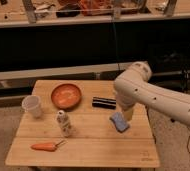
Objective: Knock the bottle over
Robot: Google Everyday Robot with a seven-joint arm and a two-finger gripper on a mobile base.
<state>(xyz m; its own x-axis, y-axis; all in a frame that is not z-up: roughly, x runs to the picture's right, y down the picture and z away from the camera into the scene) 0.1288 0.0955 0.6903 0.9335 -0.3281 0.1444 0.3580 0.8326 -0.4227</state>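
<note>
Arm colour: the arm (158, 100) is off-white all over, with a smooth, faintly shiny shell.
Arm shape: thick rounded tubes, one long section reaching in from the right of the table (88, 150) and a shorter, stubbier one above the table's right side.
Elbow joint: the elbow joint (138, 72) is a rounded bulge with a flat round cap, over the table's rear right edge.
Markings: a few small dark dots (188, 106) along the long section, to the right of the table.
Gripper: the gripper (128, 114) is a pale yellowish tip under the short section, high above the table's right side.
</note>
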